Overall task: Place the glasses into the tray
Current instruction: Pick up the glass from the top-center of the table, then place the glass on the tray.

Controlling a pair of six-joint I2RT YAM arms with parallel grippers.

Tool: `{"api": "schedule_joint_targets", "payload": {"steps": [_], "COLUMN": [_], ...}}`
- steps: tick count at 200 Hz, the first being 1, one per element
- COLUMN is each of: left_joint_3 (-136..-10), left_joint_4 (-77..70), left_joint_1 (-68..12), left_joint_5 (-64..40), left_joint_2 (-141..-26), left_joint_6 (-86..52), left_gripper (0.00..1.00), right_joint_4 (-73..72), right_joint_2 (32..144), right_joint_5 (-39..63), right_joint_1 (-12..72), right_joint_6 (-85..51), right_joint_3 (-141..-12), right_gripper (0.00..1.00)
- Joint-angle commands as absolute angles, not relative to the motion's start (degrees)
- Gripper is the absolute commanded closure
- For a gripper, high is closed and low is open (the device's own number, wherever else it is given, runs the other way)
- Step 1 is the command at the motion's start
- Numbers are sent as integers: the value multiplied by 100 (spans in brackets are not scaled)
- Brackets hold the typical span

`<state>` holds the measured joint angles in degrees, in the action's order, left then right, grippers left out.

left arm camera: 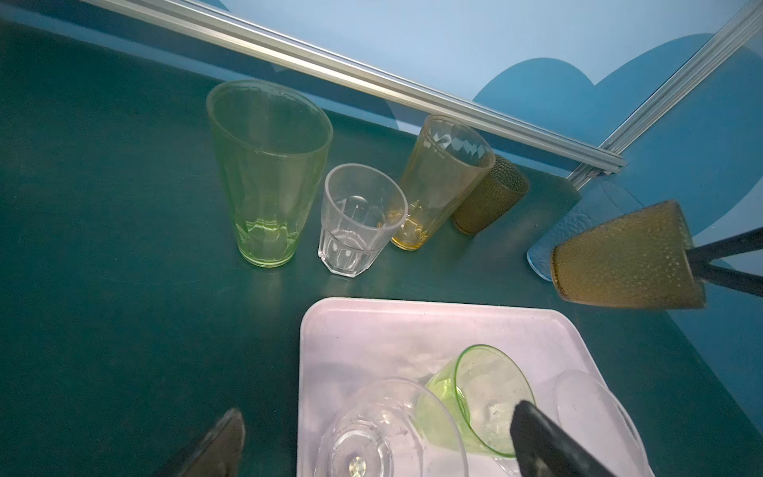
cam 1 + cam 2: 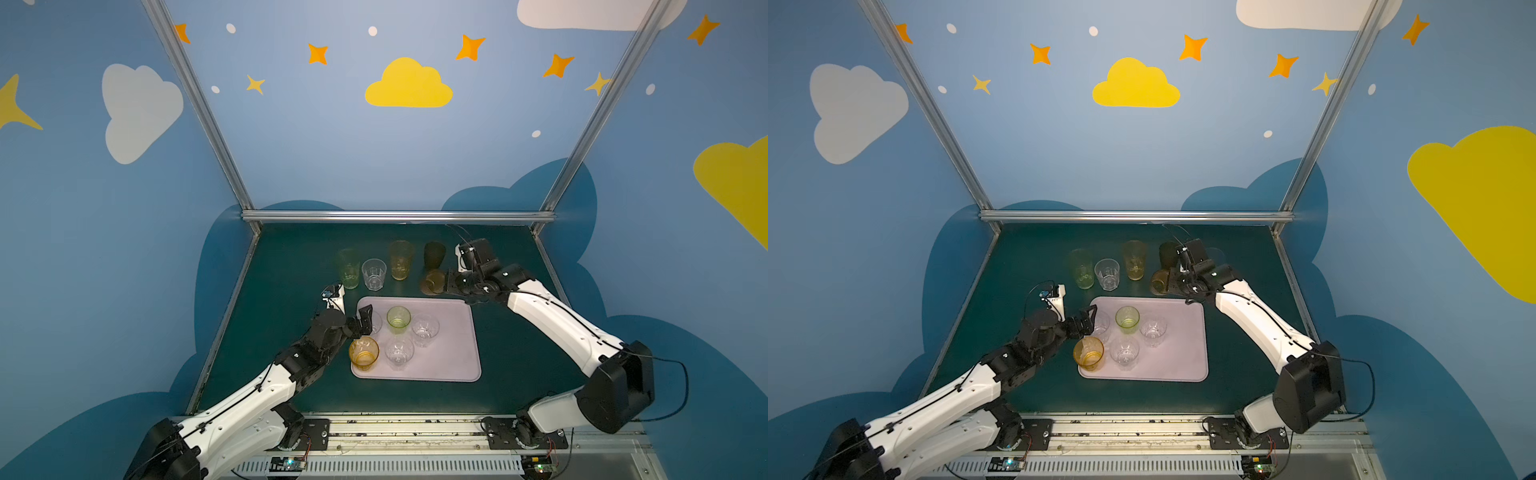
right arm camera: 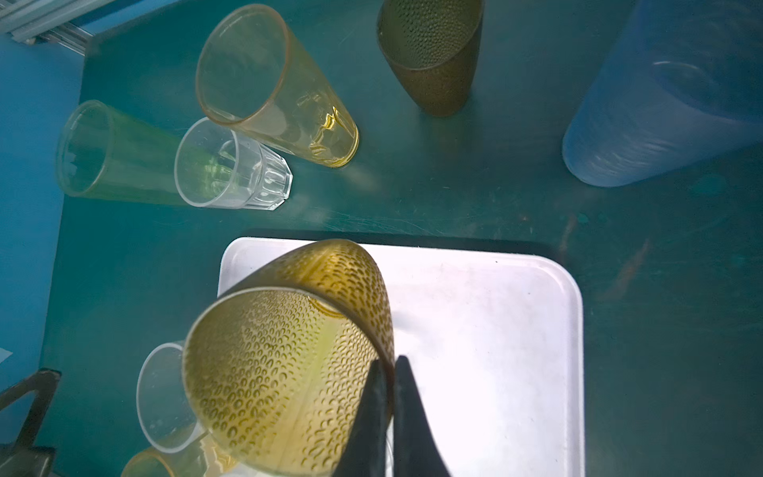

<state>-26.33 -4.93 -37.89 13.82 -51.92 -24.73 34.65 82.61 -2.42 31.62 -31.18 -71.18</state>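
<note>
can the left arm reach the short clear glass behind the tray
Likely yes: the left gripper is open and that clear glass stands near it, though the tall green glass stands close beside.

This was a robot test booth in a lab, not a home. A dark green tabletop [image 2: 291,266] was boxed in by an aluminium frame [image 2: 395,216] at 12 o'clock and blue wall panels [image 2: 332,145] painted with clouds and stars. At 6 o'clock a metal rail [image 2: 407,428] carried the left arm [image 2: 249,395] and right arm [image 2: 552,320], with a bare circuit board [image 2: 286,462] below.
</note>
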Motion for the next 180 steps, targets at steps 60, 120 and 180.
{"api": "schedule_joint_targets", "payload": {"steps": [60,120,180], "left_joint_3": [-2896,-2944,-2842], "left_joint_4": [-367,-291,-129], "left_joint_1": [-3759,-3762,-3769], "left_joint_5": [634,293,610], "left_joint_2": [-4826,-4960,-4580], "left_joint_6": [-2599,-2679,-2775], "left_gripper": [0,0,0], "right_joint_4": [3983,4393,4462], "right_joint_2": [7119,6434,5966], "right_joint_5": [-264,-571,-504], "right_joint_1": [3190,3199,3277], "right_joint_6": [-3452,-3614,-3903], "right_joint_3": [-6347,-5880,-5361], "right_gripper": [100,100,100]}}
